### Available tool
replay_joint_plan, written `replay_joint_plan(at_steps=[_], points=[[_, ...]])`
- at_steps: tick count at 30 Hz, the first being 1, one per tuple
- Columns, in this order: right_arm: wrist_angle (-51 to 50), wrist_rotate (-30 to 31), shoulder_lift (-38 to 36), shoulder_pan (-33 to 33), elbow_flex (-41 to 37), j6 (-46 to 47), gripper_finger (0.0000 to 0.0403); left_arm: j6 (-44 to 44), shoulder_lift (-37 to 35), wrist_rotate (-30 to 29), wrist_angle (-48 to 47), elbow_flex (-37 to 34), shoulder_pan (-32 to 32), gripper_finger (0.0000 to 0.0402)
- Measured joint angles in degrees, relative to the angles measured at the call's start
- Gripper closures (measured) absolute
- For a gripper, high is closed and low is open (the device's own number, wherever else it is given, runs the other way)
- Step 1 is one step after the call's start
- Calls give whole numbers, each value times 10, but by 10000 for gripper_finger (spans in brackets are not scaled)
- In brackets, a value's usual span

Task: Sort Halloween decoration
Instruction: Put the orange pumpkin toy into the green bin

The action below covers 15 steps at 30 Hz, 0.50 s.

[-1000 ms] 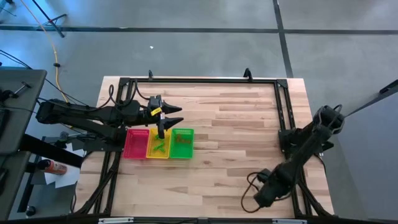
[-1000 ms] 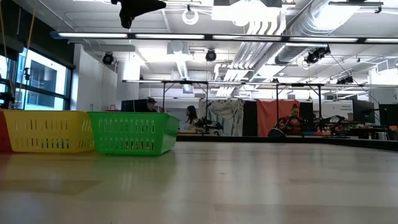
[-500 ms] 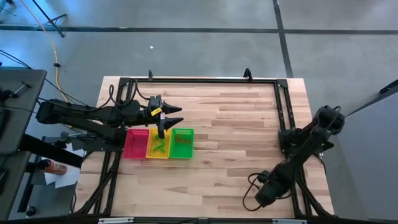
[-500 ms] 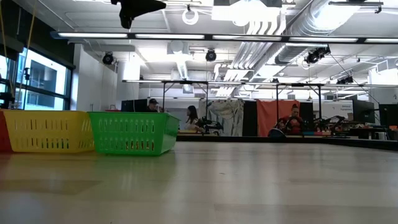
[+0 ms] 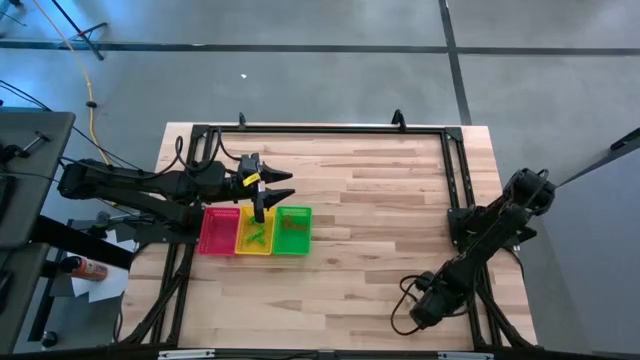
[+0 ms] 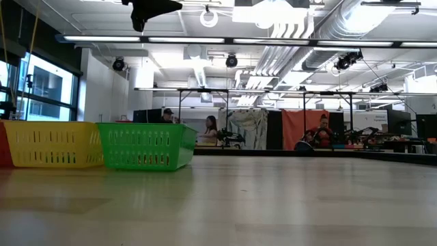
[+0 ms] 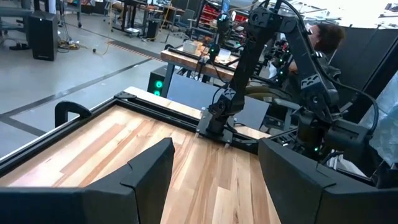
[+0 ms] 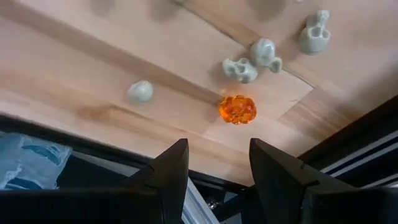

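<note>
Left gripper [image 5: 268, 192] hangs above the row of trays at roughly 9 o'clock on the counter [image 5: 380, 200]; its fingers [image 7: 146, 171] stand wide apart with nothing between them. Beneath it the red tray [image 5: 218, 231], yellow tray [image 5: 254, 232] and green tray [image 5: 293, 230] sit touching side by side. The yellow tray holds green trinkets [image 5: 258, 237]; the green tray holds orange ones [image 5: 294, 224].

Right gripper [image 8: 217, 168] sits low over the counter's near edge at about 5 o'clock, fingers [image 8: 169, 171] partly open and holding nothing. Just beyond them on the wood lie an orange pumpkin trinket [image 8: 237, 109] and pale grey skull trinkets [image 8: 242, 70], one more grey piece [image 8: 140, 91] set apart from the cluster and another skull [image 8: 314, 32] farther off. None is in contact with the fingers.

Low view shows the yellow and green trays standing on the counter; people sit in the room behind
</note>
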Motion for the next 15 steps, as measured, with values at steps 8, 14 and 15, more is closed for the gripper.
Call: replay_joint_plan(at_steps=[8,14,15], points=[[55,-6,0,-3,-51,28,237,0,0,0,-1,0,0,177],[90,-10,0,-5,-64,28,237,0,0,0,-1,0,0,177],[94,-10,0,-5,-64,27,237,0,0,0,-1,0,0,177]])
